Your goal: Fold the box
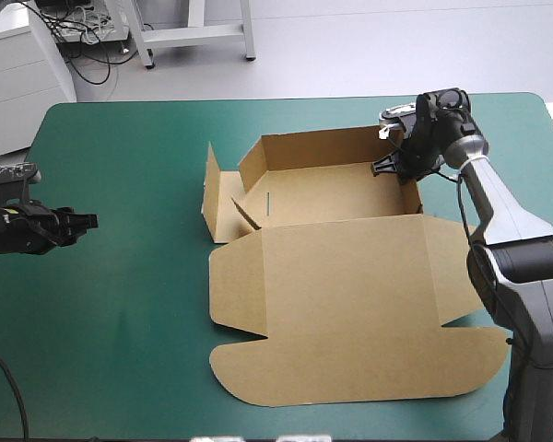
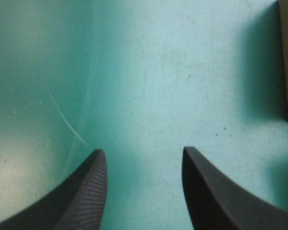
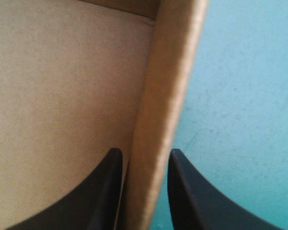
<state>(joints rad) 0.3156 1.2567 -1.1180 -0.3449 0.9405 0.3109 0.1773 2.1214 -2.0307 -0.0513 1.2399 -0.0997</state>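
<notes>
Box (image 1: 350, 267) lies centre-right on the surface (image 1: 120, 322), with the lid (image 1: 350, 341) flat nearest the robot and the tray (image 1: 336, 195) beyond. Left tool (image 1: 85, 221) is held apart over bare teal-green cover, well left of the box. Right tool (image 3: 144, 155) is clamped on the tray's right wall (image 3: 165, 96). Step judged: right wall tuck. Next, the loose left wall (image 1: 219, 198) is to be raised.

Other stuff here is the table (image 1: 120, 276) with its teal-green cover (image 1: 111, 350), rounded at the far corners, and a white cabinet, cables and a white frame behind it. Up close the cover's got a thin pale scratch (image 2: 67, 122) running slantwise and a few tiny dark specks (image 2: 224, 128).
</notes>
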